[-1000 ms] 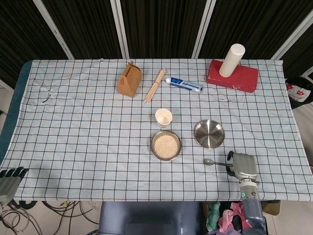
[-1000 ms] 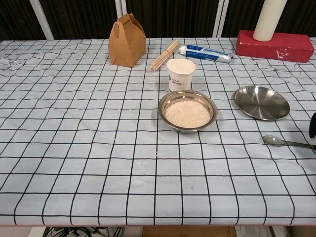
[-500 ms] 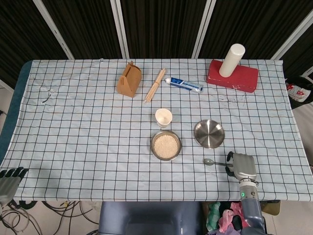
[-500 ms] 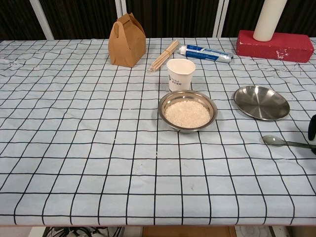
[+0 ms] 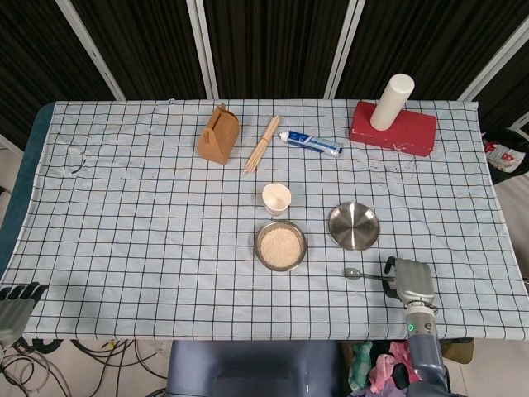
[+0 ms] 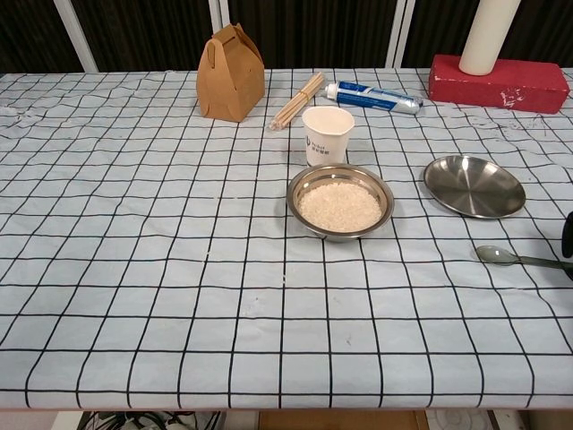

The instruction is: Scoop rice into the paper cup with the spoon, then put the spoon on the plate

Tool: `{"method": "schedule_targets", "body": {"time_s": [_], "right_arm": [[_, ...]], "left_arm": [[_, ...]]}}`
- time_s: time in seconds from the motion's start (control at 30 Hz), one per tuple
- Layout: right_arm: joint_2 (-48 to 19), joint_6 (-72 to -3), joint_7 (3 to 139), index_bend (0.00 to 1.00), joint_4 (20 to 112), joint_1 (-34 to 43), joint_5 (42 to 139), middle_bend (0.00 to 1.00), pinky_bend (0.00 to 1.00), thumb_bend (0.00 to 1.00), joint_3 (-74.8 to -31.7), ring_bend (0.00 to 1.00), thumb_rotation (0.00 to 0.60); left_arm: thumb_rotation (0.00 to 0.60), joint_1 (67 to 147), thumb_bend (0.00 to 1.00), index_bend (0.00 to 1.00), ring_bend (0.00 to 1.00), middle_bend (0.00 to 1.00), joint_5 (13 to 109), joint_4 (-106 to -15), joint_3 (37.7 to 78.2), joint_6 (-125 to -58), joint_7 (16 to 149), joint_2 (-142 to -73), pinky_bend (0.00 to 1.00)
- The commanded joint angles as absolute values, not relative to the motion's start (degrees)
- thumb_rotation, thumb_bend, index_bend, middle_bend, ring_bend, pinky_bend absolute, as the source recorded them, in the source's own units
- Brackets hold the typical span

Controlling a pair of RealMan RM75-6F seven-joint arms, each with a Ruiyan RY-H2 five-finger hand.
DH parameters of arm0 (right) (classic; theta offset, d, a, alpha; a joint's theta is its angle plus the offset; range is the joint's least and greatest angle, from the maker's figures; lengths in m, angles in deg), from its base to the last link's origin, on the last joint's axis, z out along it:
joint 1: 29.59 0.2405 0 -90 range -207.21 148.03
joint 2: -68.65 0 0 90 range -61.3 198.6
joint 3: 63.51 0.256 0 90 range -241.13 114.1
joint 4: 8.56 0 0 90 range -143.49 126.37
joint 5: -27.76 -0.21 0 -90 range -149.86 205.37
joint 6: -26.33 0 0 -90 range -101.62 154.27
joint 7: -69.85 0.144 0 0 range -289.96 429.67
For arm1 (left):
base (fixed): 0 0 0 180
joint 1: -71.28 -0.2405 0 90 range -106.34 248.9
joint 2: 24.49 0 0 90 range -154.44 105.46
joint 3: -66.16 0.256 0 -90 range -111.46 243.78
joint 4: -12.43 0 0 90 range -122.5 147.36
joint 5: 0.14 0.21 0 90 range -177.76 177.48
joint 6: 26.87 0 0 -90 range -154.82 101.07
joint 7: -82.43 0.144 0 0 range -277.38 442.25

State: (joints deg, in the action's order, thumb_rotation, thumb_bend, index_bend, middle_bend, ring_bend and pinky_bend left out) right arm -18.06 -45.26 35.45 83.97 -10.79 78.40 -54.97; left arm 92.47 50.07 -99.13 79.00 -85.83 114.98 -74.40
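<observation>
Almost nothing has moved in the last second. The right hand (image 5: pixel 411 282) sits at the lower right of the head view, over the handle end of the spoon (image 5: pixel 360 274), and it has only shifted a tiny bit. In the chest view just a dark bit of it peeks in at the right edge. I cannot tell if its fingers have closed on the handle yet (they are hidden under the back of the hand).

The spoon still lies flat on the cloth, its round end pointing left, below the plate (image 5: pixel 354 226). The plate is bare. The bowl (image 5: pixel 280 246) of rice sits in the middle, and the cup (image 5: pixel 276 198) stands just above it.

So no rice has been scooped. My guess is the hand is getting ready to pick up the spoon.

The left hand (image 5: pixel 18 301) rests at the lower left corner, off the table, holding nothing, fingers loosely out.
</observation>
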Motion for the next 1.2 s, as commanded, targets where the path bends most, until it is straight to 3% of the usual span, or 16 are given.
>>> {"method": "schedule_targets", "body": {"time_s": [0.03,0.9,1.2], "right_arm": [[-18.12,-45.18,35.52,0.51,83.89,-10.72,78.22,1.00,1.00,0.30,-55.04,1.00,0.600],[-18.18,-44.67,36.18,0.56,83.00,-10.27,77.00,1.00,1.00,0.35,-55.52,1.00,0.600],[-17.37,-44.80,36.93,0.57,84.00,-10.15,78.62,1.00,1.00,0.41,-55.92,1.00,0.600]], "left_arm": [[0.600,92.47,0.08,0.00,0.00,0.00,50.03,-99.13,78.98,-85.83,115.02,-74.41,0.00],[0.600,92.55,0.08,0.00,0.00,0.00,49.20,-99.28,78.85,-85.82,115.54,-74.36,0.00],[0.600,92.57,0.08,0.00,0.00,0.00,49.12,-99.31,78.82,-85.80,115.56,-74.35,0.00]]}}
